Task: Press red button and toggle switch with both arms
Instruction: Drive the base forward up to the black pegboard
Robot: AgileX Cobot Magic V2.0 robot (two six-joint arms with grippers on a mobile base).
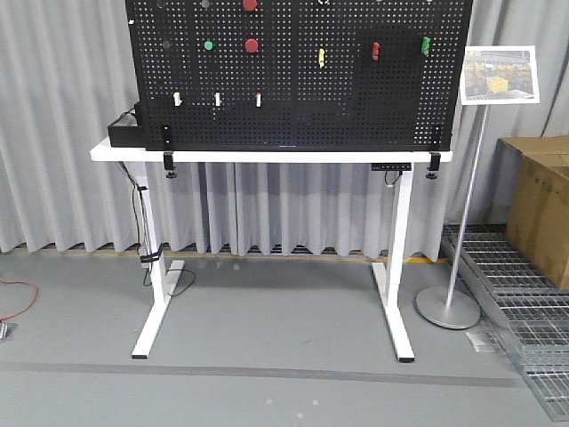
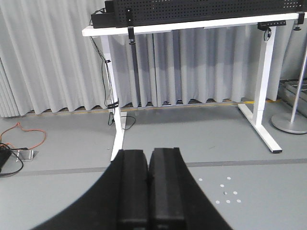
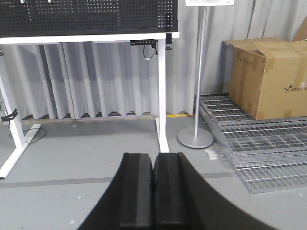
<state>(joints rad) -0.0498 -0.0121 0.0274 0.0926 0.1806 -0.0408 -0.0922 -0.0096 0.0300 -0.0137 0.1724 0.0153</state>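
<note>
In the front view a black pegboard stands on a white table. One round red button sits beside a green button, and a second red button is cut by the top edge. At this distance I cannot tell which is the wider. The toggle switch can be made out on the dark board. My left gripper is shut and empty above the grey floor, well short of the table. My right gripper is likewise shut on nothing. Neither arm shows in the front view.
A pale yellow toggle and small white switches dot the board. A sign stand is right of the table, with a cardboard box and metal floor grating beyond. Cables lie on the left floor.
</note>
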